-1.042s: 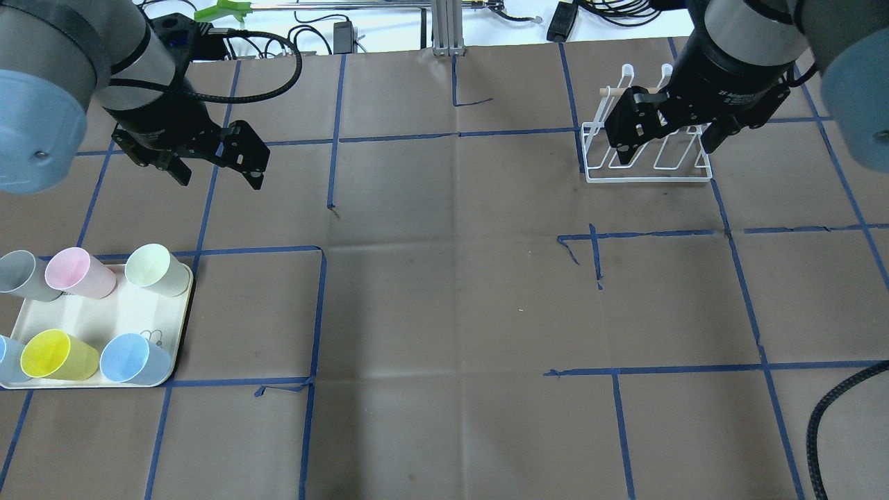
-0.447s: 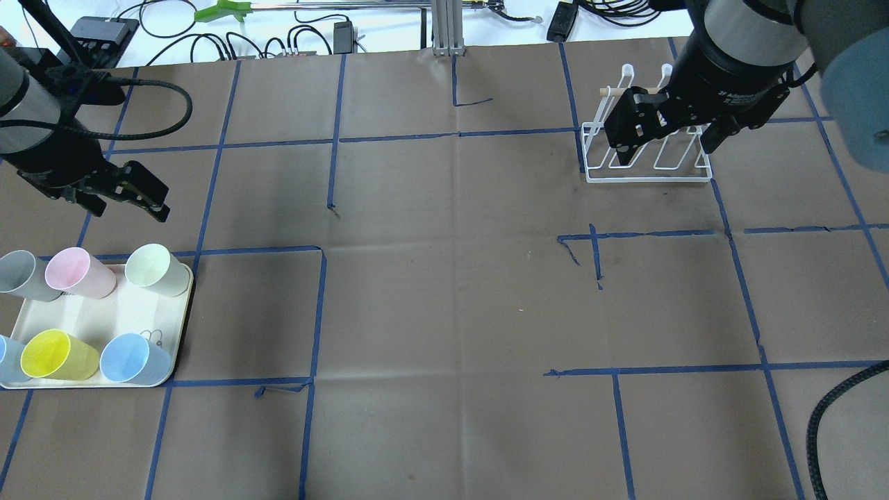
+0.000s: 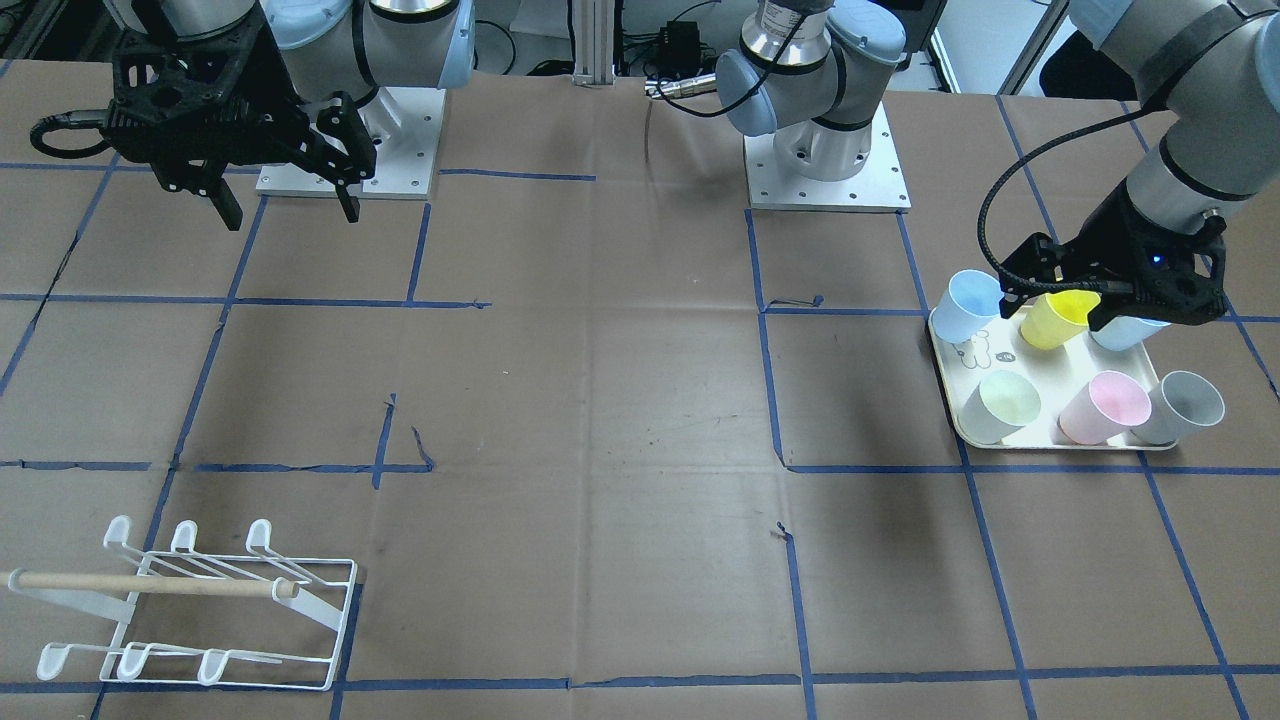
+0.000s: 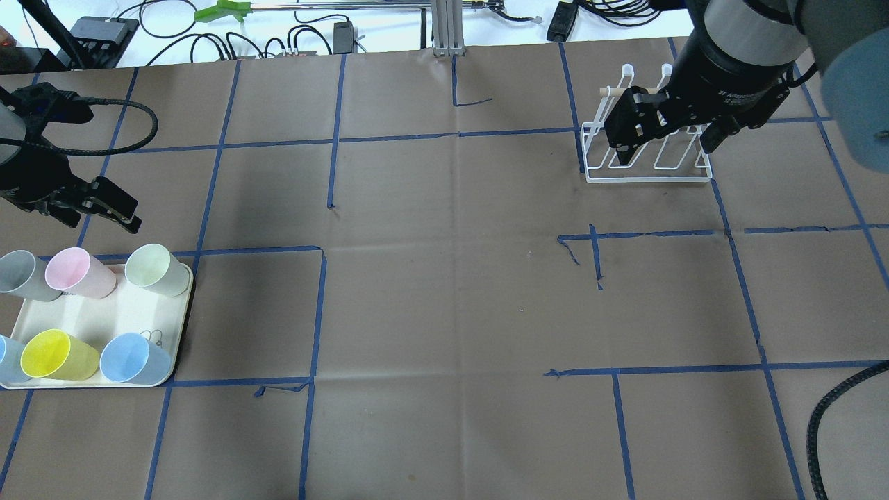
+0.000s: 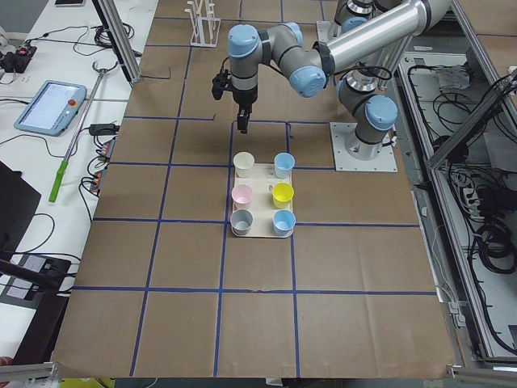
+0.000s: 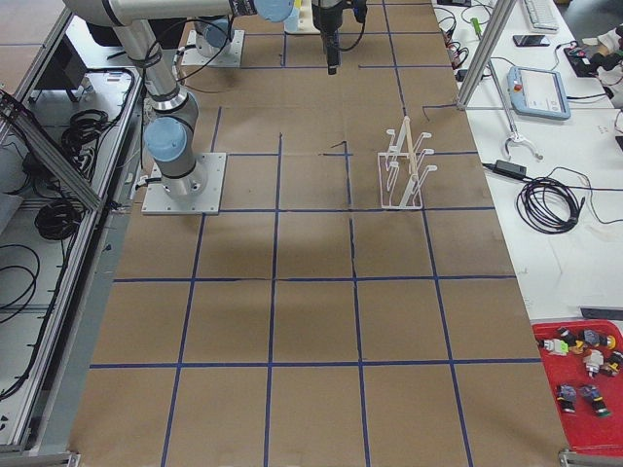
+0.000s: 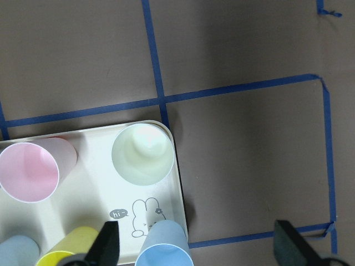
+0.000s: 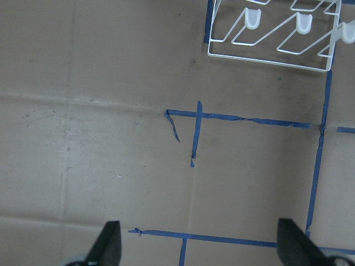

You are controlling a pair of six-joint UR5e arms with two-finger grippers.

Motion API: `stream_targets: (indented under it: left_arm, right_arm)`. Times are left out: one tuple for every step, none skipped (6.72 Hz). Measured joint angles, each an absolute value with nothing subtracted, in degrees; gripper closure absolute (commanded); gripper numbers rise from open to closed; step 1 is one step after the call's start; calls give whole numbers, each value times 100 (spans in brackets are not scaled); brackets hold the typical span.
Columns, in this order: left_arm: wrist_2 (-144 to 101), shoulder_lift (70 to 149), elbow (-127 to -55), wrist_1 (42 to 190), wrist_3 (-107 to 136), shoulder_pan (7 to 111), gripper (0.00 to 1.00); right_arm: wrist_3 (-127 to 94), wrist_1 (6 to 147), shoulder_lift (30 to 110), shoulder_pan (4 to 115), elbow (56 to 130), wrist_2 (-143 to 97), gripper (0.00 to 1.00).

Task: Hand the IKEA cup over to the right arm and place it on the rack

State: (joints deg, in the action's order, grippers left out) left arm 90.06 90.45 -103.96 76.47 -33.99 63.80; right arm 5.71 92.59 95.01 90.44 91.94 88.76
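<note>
Several IKEA cups stand on a cream tray [image 4: 104,312]: grey [image 4: 17,274], pink [image 4: 76,272], pale green [image 4: 156,269], yellow [image 4: 55,354] and blue [image 4: 132,360]. My left gripper [image 4: 101,221] is open and empty, hovering just beyond the tray's far edge. In the left wrist view the pale green cup [image 7: 141,154] lies ahead of the open left gripper [image 7: 199,246]. My right gripper [image 4: 665,149] is open and empty, held high in front of the white wire rack [image 4: 649,160]. The rack also shows in the front view [image 3: 200,610].
The table is covered in brown paper with blue tape lines [image 4: 319,312]. Cables and boxes lie beyond the far edge [image 4: 298,35]. The left arm's black cable [image 4: 139,118] loops above the table near its wrist.
My left arm has swung left and towards the tray, dropping lower; its gripper stays open. The right arm, the rack and the cups have not moved.
</note>
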Motion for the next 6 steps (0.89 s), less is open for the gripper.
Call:
stream_targets:
  left_arm:
    - [8999,9160,-10628,7221,-3299,6374,3]
    - [8999,9284,-10948,6616,-3247,6373,3]
    - [8999,9419,-11206,6101,-3222,6372,3]
    - [9000,9573,-11367,5752,-3193,6376,3]
    - [9000,9724,-11442,5563,-3125,6393,3]
    - [9002,9856,-11470,5498,-3051,6411,3]
  right_arm:
    - [571,9269,9501,9044,9194,8869,0]
    - [567,9279,9501,9044,9194,8858,0]
    - [529,9316,9501,9044,9193,8846,0]
    - [358,9505,9501,9044,9195,8840,0]
    - [11,9907,9501,9044,9204,8839,0]
    - [-366,10301,9501,9044,9244,8827,0]
